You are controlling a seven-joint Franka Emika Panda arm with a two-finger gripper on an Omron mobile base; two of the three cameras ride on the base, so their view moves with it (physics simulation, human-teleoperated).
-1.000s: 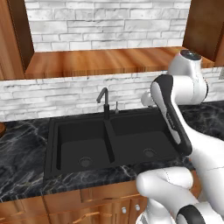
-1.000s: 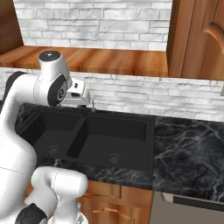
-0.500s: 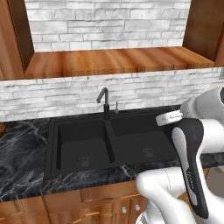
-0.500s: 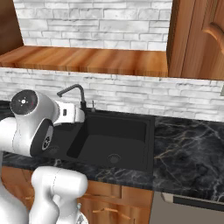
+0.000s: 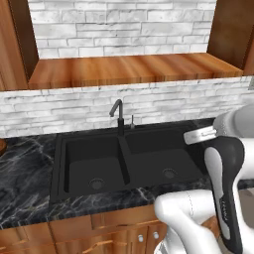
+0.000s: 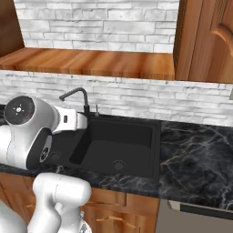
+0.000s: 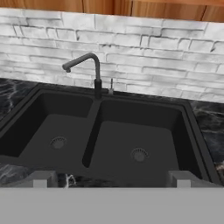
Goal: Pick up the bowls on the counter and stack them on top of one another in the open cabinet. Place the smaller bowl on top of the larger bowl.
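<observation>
Neither the red bowl nor the brown wooden bowl is in view. My gripper [image 7: 111, 180] is open; its two fingertips [image 7: 41, 178] stand wide apart with nothing between them. It hangs low in front of the black double sink [image 7: 109, 135] and looks across it at the faucet [image 7: 89, 70]. The white hand [image 5: 199, 135] sits at the sink's right side in the left base view. The open cabinet [image 5: 134, 67] with its warm wood floor is above the sink and holds nothing. The black marble counter [image 6: 195, 154] runs to both sides of the sink.
A dark faucet [image 5: 118, 113] stands behind the sink divider, against the white brick wall. A carved cabinet door [image 6: 214, 41] hangs to the right of the open compartment. A brown sliver [image 5: 1, 146] shows at the counter's far left edge; I cannot tell what it is.
The arm has swung down from beside the cabinet floor to a low pose in front of the sink. Since half a second ago it has barely moved.
</observation>
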